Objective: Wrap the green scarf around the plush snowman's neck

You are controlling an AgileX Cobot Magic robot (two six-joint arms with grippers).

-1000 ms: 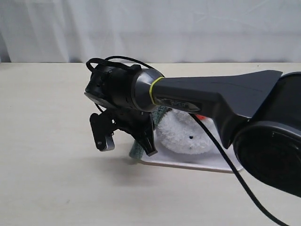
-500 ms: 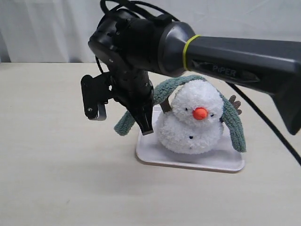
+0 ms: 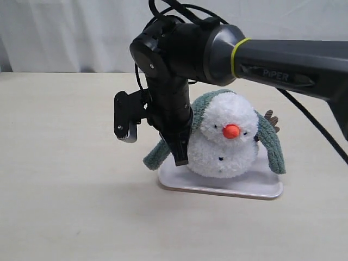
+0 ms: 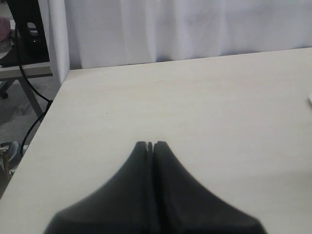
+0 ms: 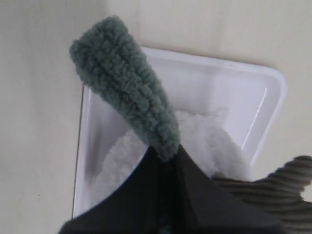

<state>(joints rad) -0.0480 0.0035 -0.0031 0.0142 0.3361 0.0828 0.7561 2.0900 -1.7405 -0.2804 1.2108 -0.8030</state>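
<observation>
R gripper (image 3: 180, 160) is clamped on one end of the green scarf (image 3: 272, 144); the wrist cam shows the fuzzy strip (image 5: 129, 83) sticking out past the closed tips (image 5: 165, 153), so the pinch sits a bit back from the end. The scarf lies over the top and back of the plush snowman (image 3: 223, 157)'s head like a hood, with the other end hanging free down the far side, near the twig arm (image 3: 271, 118). The snowman stands on the white tray (image 3: 234, 189). L gripper (image 4: 150, 145) is shut on nothing, over bare table (image 4: 219, 97), away from the work. Main worry imo: the band rides too high. If I drag this end across the front w/o pulling down, it could wrap the face or pop off the head, not seat in the snowman's neck (image 3: 228, 144). A hard pull could tip the light plush or slide it off the tray, as nothing braces it. The free end may snag the twig arm. My wrist is tight against the plush, so a swing could knock it. The fleece could also slip out under tension.
</observation>
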